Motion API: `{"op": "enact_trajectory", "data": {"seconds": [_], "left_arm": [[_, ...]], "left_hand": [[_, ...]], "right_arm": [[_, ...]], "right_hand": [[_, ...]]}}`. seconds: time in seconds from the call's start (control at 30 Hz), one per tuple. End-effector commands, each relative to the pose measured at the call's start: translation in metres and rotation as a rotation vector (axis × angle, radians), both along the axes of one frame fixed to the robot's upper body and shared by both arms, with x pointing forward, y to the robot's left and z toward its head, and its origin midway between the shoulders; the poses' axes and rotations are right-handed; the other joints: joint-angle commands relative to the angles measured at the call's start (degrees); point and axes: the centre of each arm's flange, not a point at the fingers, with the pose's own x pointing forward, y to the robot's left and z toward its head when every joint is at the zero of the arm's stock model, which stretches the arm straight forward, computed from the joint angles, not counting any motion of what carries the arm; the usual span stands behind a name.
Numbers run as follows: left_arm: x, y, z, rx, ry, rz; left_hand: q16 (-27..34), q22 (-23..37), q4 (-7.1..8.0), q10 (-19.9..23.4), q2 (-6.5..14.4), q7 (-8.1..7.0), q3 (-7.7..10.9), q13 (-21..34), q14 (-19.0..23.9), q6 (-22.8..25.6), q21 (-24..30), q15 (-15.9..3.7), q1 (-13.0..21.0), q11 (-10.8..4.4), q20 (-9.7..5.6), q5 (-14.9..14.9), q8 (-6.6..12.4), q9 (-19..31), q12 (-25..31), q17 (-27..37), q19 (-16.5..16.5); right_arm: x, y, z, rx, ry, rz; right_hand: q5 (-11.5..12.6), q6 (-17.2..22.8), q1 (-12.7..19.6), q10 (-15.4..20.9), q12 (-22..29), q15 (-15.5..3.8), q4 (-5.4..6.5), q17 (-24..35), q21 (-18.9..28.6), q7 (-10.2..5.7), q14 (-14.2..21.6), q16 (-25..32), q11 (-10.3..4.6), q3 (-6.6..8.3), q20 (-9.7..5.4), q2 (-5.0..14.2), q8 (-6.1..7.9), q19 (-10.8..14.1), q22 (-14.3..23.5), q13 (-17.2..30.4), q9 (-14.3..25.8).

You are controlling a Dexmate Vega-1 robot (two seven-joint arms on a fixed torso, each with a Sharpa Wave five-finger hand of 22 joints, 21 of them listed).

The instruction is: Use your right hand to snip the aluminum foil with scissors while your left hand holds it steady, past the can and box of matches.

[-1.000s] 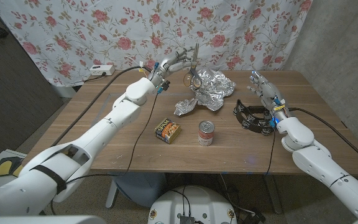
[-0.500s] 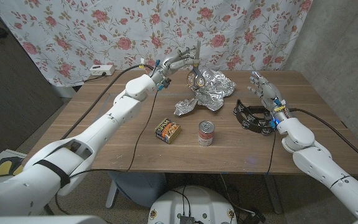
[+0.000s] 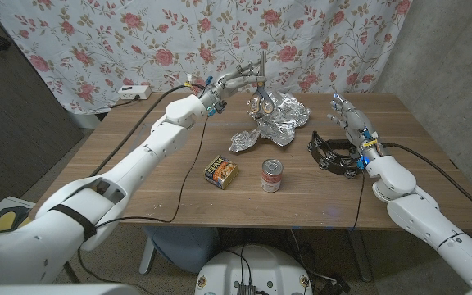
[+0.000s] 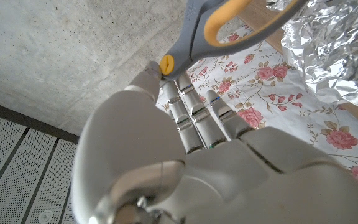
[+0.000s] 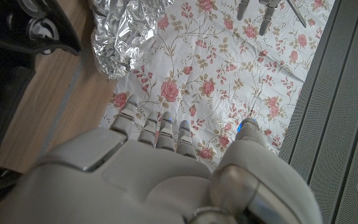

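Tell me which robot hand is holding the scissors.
The left robot hand, raised above the foil, grips the scissors. The right robot hand holds nothing and sits by the black object.

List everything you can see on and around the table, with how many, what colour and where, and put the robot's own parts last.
aluminum foil: one crumpled sheet, silver, far middle of the table.
scissors: one pair, grey with yellow handle loops, held up above the foil.
can: one, red label, upright at the table's near middle.
tin of SPAM: one, yellow and dark, left of the can.
tambourine: one, black, on the table's right side.
power strip: one, white, past the table's far left corner.
curtain: one, white with pink roses, behind the table.
left hand: white, raised, holding the scissors.
right hand: white, fingers apart, above the tambourine.
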Motion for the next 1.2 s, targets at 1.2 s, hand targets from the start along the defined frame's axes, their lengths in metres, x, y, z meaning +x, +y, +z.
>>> {"op": "enact_trajectory", "data": {"seconds": [1.2], "left_arm": [[-0.003, -0.022, 0.01, 0.02, 0.049, -0.208]], "left_hand": [[-2.2, 0.1, 0.38, 0.6, 0.5, 0.11, -0.85, -1.2, 0.2, 0.4, -0.7, -0.97, 1.1, -0.68, 0.0, 0.4, 0.45, 0.1, -0.1, -1.2, -1.7]], "right_arm": [[-0.005, 0.012, 0.005, -0.033, -0.015, 0.069]], "right_hand": [[0.5, 0.9, 1.3, 9.6, 3.5, 1.27, -1.15, 0.0, 0.5, 1.22, 2.1, 1.3, -0.23, 1.47, -0.17, -0.16, 0.22, -0.1, 0.1, 1.3, 0.1]]}}
